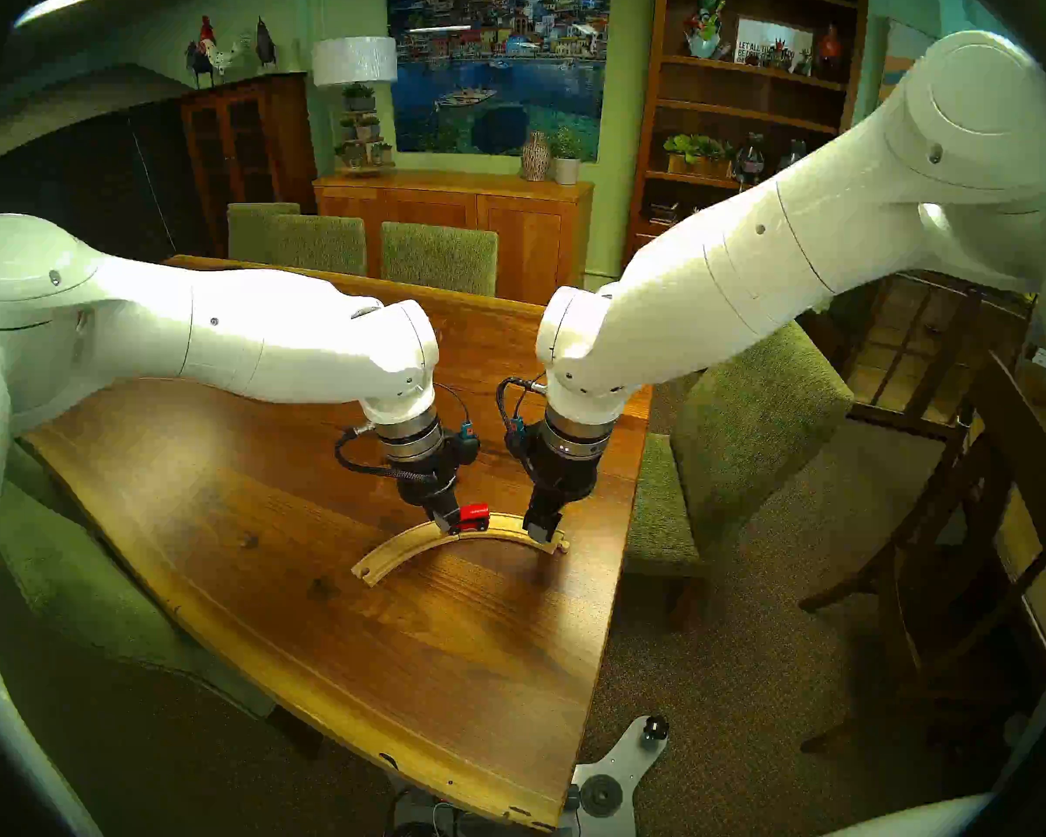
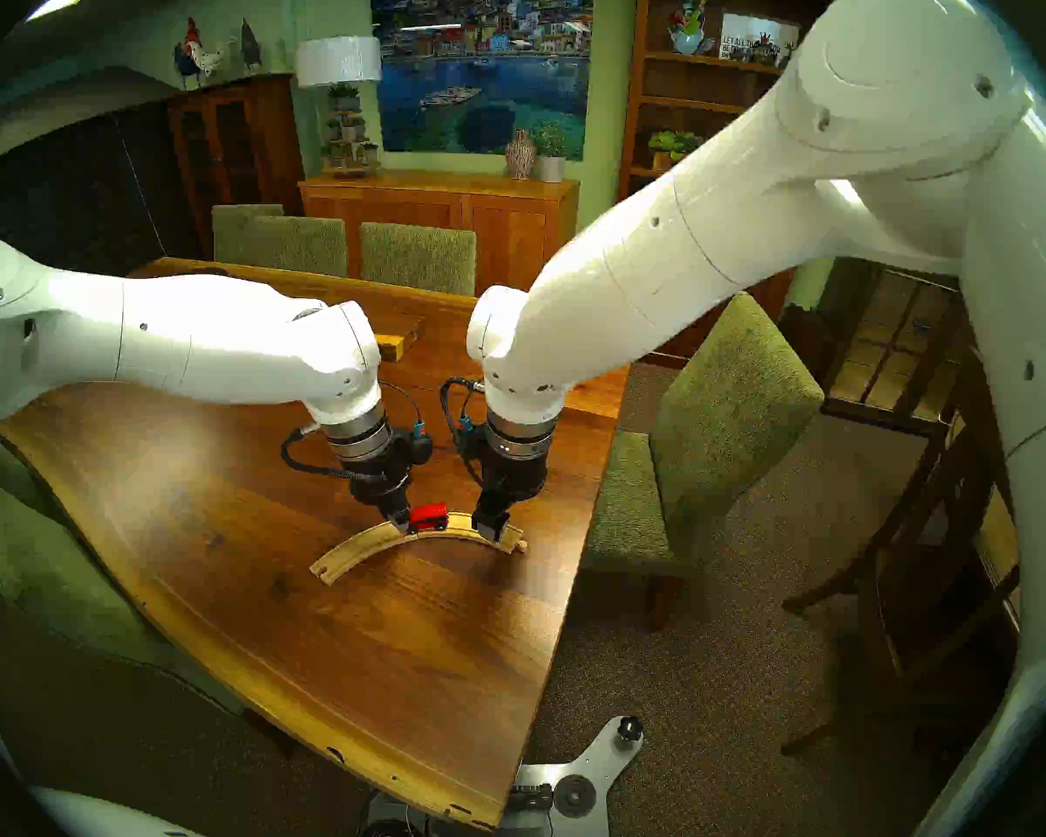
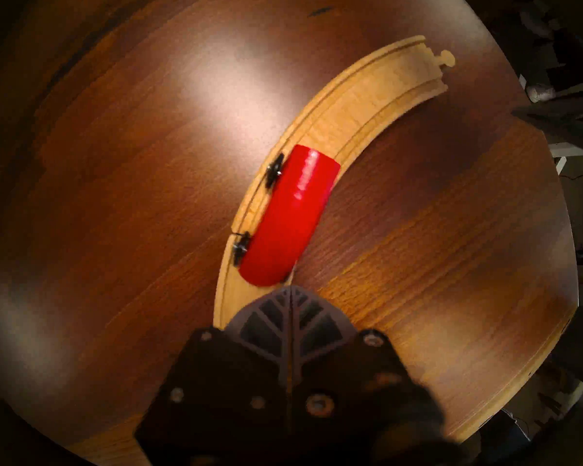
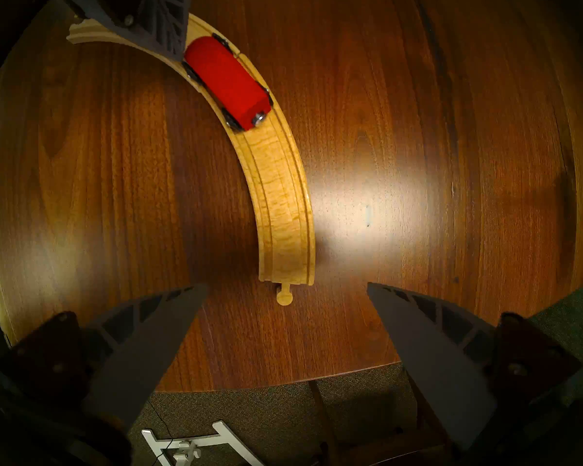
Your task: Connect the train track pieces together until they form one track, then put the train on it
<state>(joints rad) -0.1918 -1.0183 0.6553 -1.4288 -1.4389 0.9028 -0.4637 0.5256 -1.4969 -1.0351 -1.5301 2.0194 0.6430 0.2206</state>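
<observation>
Track [image 1: 460, 543] is lying as one pale-wood arc at the lower centre of the head views, its middle part hiding behind the left gripper [image 1: 444, 523] and the train [image 1: 471, 517], so the seam is hard to make out there (a thin dark line by the rear wheel in the left wrist view may be it). The right end of the arc is partly covered by the right gripper [image 1: 542, 531] in the head views; whether those fingers are touching the wood I cannot tell.

Train is sitting on the track just left of centre in the head views: glossy red body, black wheels, a small metal stud on its end face in the right wrist view [image 4: 228, 82]. In the left wrist view [image 3: 288, 213] its right-side wheels are hidden under the body.

Left gripper is showing its fingers pressed together, holding nothing, tips just behind the train's rounded end. Right gripper [image 4: 285, 288] is standing wide, with the track's round peg [image 4: 284, 295] lying between its fingertips.

Table [image 1: 219, 515] is showing dark reddish wood grain with a paler edge band and glare patches. Green upholstered chairs [image 1: 439, 256] are standing at the far side, and a wooden sideboard [image 1: 448, 213] and a harbour picture [image 1: 496, 56] are filling the upper centre.
</observation>
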